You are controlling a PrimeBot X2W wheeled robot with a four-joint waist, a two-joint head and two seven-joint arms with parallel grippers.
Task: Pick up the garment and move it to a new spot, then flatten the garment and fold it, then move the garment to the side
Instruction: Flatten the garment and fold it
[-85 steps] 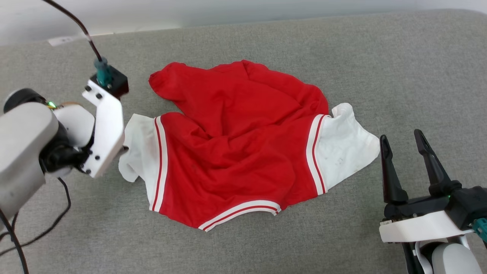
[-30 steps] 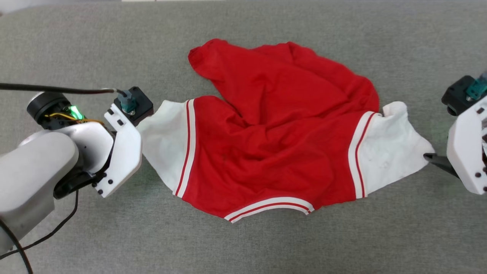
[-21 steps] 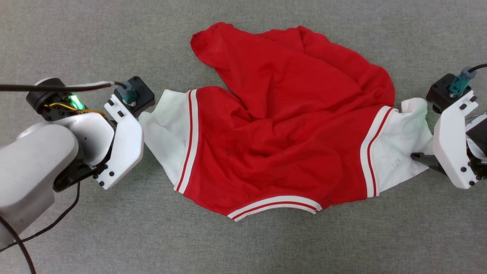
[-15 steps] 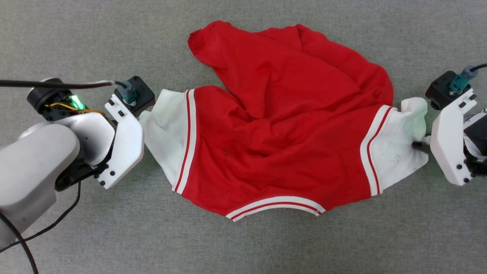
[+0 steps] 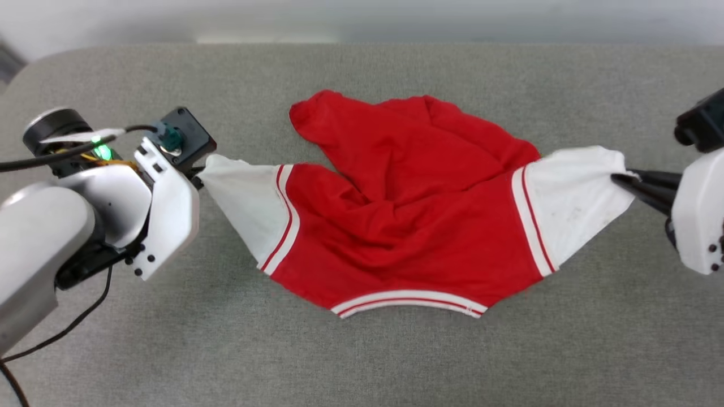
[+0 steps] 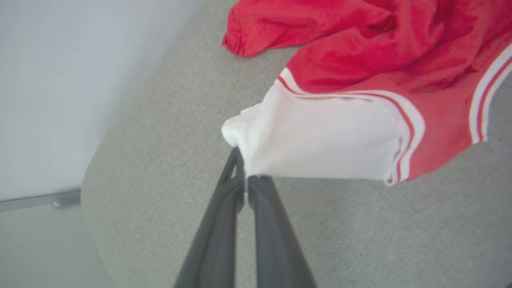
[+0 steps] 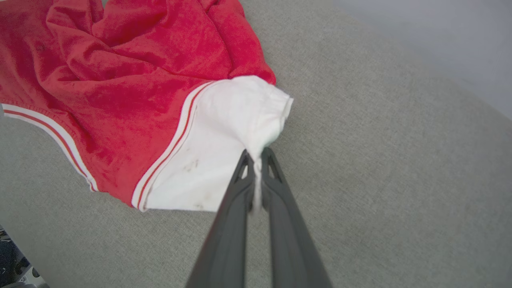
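Two sleeves point(image 5: 249, 198) pinched, red garment point(image 5: 407, 237), left fingers point(image 6: 222, 218), right fingers point(image 7: 234, 218)

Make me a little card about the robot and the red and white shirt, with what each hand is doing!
Thing: garment, red with white sleeves and striped trim
Lies on: grey fabric surface
Left fingers: shut on the tip of one white sleeve
Right fingers: shut on the tip of the other white sleeve
Shape: sleeves pulled out to opposite sides, red middle wrinkled, not yet flat
Lettering: none showing, plain red face up
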